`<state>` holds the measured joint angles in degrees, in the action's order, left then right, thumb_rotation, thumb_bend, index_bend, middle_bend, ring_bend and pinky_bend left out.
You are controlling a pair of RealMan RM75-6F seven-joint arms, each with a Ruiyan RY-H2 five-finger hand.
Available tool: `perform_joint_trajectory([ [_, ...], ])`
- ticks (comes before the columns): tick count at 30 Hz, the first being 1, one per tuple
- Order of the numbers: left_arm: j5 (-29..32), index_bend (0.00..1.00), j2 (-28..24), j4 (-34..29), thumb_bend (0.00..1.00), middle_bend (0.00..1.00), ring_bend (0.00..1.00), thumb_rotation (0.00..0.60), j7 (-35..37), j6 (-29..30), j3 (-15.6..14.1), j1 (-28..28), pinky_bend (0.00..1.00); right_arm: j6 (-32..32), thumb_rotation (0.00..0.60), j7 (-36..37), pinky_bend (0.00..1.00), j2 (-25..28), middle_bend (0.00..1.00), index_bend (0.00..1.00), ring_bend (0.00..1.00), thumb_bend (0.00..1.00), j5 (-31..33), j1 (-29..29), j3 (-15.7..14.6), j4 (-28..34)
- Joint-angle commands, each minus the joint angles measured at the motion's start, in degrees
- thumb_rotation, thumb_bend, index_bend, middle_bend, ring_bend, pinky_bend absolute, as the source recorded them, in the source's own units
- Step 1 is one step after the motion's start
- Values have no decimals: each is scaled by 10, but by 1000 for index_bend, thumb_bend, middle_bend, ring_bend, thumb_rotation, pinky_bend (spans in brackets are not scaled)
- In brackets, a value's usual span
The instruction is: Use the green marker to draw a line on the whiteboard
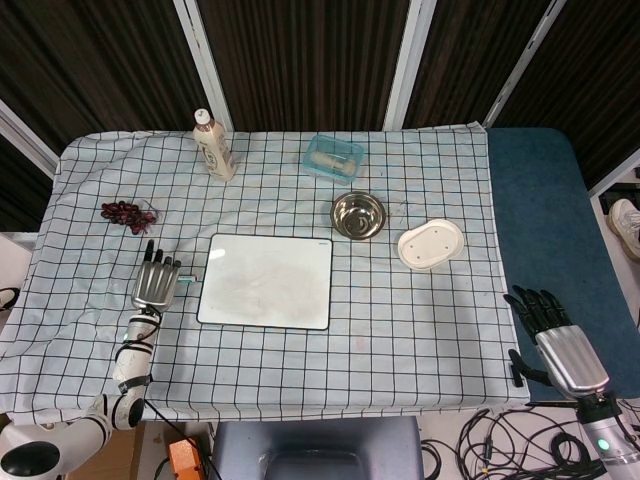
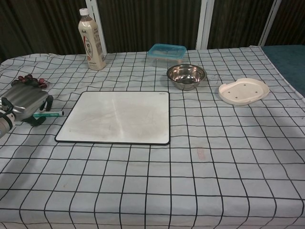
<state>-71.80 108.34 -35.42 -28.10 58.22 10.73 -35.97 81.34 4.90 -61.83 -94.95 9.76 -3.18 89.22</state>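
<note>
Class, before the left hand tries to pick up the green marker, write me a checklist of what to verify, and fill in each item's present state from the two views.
1. Green marker located, lying on the cloth left of the whiteboard: ok.
2. Left hand over the marker, fingers reaching down around it: ok.
3. Marker firmly gripped and off the cloth: cannot tell; the hand hides most of it.
4. Marker cap removed: cannot tell; too small to see.
5. Whiteboard surface free of objects, ready for a line: ok.
6. Right hand away from the work, off the cloth's right edge, fingers apart and holding nothing: ok.
</note>
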Motion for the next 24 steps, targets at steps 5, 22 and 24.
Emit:
perform_joint_trajectory([
  [5, -2, 562, 6, 11, 375, 513, 269, 600, 8, 0, -1, -3, 116, -2, 600, -1, 13, 0, 0, 0, 0, 323, 1, -1, 2, 1],
  [22, -77, 751, 2, 28, 498, 729, 441, 600, 156, 76, -36, -2, 308, -4, 600, -4, 13, 0, 0, 0, 0, 323, 1, -3, 4, 3],
  [24, -97, 756, -1, 26, 509, 737, 462, 600, 218, 98, -43, -3, 360, -2, 600, -2, 13, 1, 0, 0, 0, 323, -1, -4, 4, 4],
])
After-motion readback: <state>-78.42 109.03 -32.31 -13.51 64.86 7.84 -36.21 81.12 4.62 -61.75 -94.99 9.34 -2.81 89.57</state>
